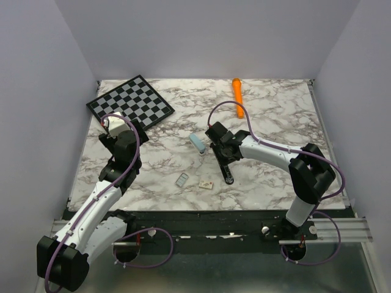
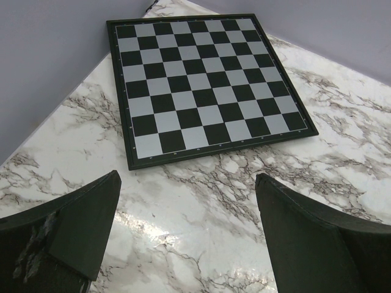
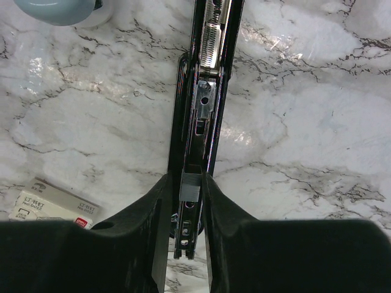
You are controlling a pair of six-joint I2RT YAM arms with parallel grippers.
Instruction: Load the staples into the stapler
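where the right claw (image 3: 191, 180) grips: nothing; the staples (image 3: 190, 187) lie in the stapler's (image 3: 206, 91) open channel
stapler: on the bench (image 3: 317, 122), far end cut off in wrist view, near end behind fingers (image 3: 146, 232)
left claw (image 2: 187, 177): wide open, empty, near chessboard (image 2: 201, 85)

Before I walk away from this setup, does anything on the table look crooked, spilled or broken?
Nothing spilled or broken. The chessboard lies skewed to the edges of the table, at the far left. The stapler lies opened, its spring bare, with the staples lying in its channel, let go by the right gripper.
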